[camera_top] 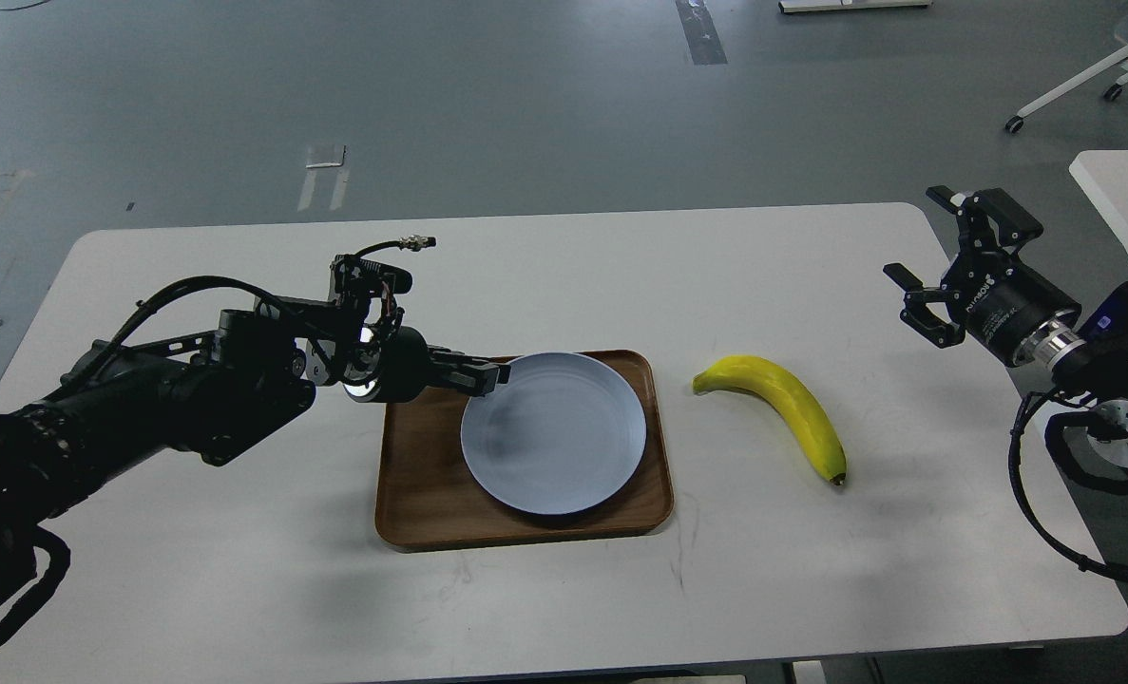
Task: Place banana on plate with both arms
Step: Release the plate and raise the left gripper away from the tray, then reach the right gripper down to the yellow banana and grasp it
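Note:
The pale blue-grey plate (559,437) lies on the right half of a brown wooden tray (421,494). My left gripper (493,378) reaches in from the left and is shut on the plate's upper-left rim. The yellow banana (782,408) lies on the white table right of the tray, green stem end toward the tray, dark tip toward the front. My right gripper (921,239) is open and empty, held above the table's right edge, well right of and behind the banana.
The white table (240,532) holds only the tray, plate and banana. Another white table's corner (1124,190) stands at the far right, with a wheeled stand base (1096,76) on the floor behind.

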Motion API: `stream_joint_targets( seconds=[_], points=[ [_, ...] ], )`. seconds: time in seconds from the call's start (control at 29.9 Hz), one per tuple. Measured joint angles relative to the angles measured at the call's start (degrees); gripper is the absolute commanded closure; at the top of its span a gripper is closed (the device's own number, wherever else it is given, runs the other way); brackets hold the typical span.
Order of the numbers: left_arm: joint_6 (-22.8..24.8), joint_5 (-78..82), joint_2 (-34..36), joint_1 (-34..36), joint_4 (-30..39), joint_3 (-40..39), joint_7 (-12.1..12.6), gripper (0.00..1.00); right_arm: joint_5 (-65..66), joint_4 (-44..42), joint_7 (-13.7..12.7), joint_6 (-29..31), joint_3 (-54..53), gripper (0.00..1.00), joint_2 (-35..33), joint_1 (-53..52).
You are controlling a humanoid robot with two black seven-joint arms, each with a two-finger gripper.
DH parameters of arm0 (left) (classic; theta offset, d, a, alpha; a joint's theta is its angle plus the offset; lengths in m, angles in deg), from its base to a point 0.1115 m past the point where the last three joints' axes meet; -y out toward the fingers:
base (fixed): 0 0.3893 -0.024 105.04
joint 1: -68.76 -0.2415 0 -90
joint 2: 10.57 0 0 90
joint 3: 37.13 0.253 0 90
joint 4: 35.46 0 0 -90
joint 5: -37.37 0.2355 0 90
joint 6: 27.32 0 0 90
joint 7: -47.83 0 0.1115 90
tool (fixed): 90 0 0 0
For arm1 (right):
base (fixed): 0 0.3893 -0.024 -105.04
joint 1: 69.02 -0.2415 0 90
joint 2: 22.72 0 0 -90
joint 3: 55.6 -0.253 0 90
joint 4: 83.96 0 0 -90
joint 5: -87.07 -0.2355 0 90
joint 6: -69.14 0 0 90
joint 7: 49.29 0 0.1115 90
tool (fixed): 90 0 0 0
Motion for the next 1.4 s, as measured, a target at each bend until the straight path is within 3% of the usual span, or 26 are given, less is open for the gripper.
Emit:
stream_joint_targets(
  seconds=[0.17,0.47,0.6,0.74,1.0,1.4],
  points=[
    [0.1,-9.7,2.6,2.2,0.5,-0.4,0.0,0.02,0.0,0.0,0.0,0.0,0.0,0.0,0.1,-0.1],
    [1.5,-57.7,10.0,2.7,0.8,-1.3,0.0,0.02,0.0,0.1,0.0,0.0,0.0,0.0,0.3,0.1],
    [3.8,-71.0,13.1,-0.2,0.7,-1.9,0.0,0.02,0.0,0.1,0.0,0.0,0.3,0.0,0.2,0.2],
    [8.1,-77.0,17.3,-6.0,0.6,-7.9,0.0,0.02,0.3,0.4,0.0,0.0,0.9,0.0,-0.3,0.2],
    [8.9,-78.5,19.1,-16.7,0.2,-27.2,0.0,0.02,5.2,2.7,0.0,0.0,1.8,0.0,-1.7,-0.3],
    [8.9,-79.0,18.7,-17.7,0.1,-29.1,0.0,0.02,48.2,13.5,0.0,0.0,4.9,0.0,-10.0,-10.7]
  ],
)
